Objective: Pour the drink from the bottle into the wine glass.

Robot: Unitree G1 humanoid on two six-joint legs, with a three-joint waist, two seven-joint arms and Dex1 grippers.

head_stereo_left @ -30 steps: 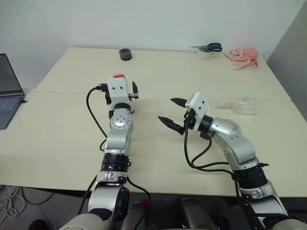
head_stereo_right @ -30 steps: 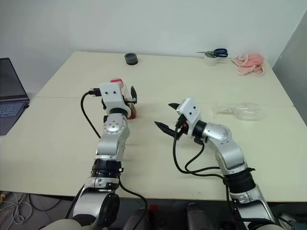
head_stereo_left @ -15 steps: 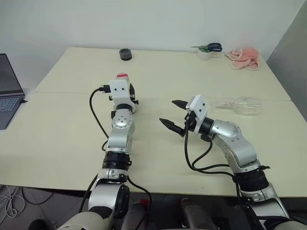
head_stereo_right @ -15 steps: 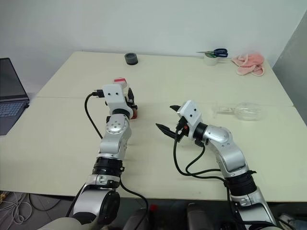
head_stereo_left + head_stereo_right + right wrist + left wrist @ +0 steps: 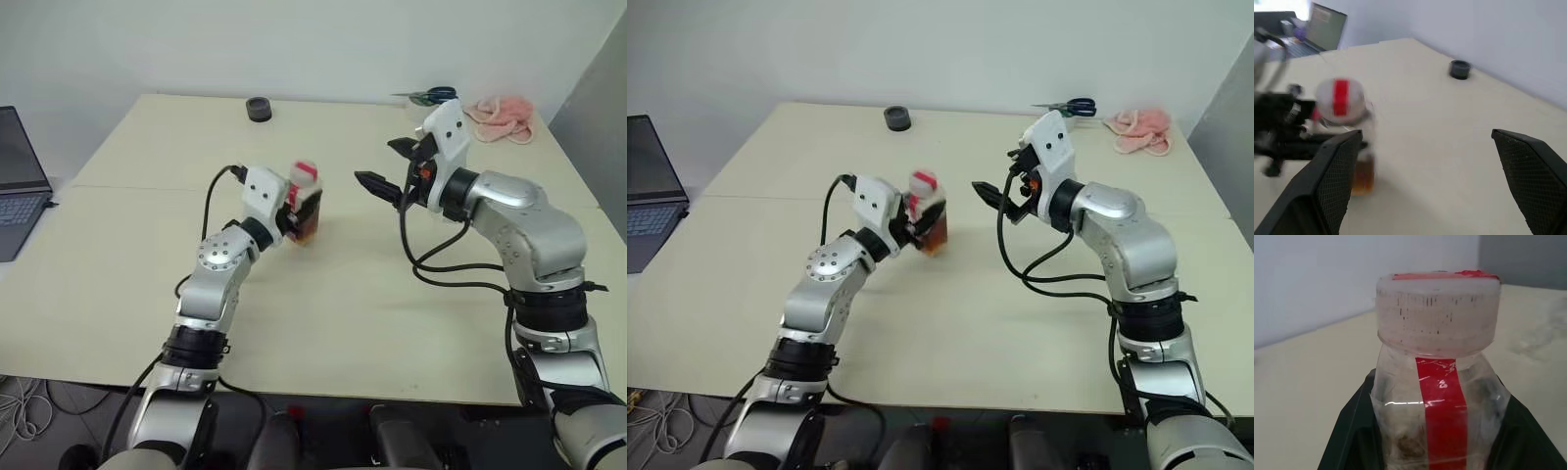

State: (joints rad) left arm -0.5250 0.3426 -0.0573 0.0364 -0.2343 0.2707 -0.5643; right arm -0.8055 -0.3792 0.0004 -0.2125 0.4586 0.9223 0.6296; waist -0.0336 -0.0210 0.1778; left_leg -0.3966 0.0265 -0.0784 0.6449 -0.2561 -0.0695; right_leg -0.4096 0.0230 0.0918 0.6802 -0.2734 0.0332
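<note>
Your left gripper (image 5: 291, 217) is clamped on the bottle (image 5: 306, 201), which stands upright near the table's (image 5: 323, 323) middle, cap up, drink (image 5: 935, 233) at the bottom. Your right gripper (image 5: 395, 167) hangs beside it, fingers spread wide.

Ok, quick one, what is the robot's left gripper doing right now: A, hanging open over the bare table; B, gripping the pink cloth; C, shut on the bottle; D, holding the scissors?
C: the left gripper is shut on the bottle, its black fingers pressing the clear body on both sides below the cap.
</note>
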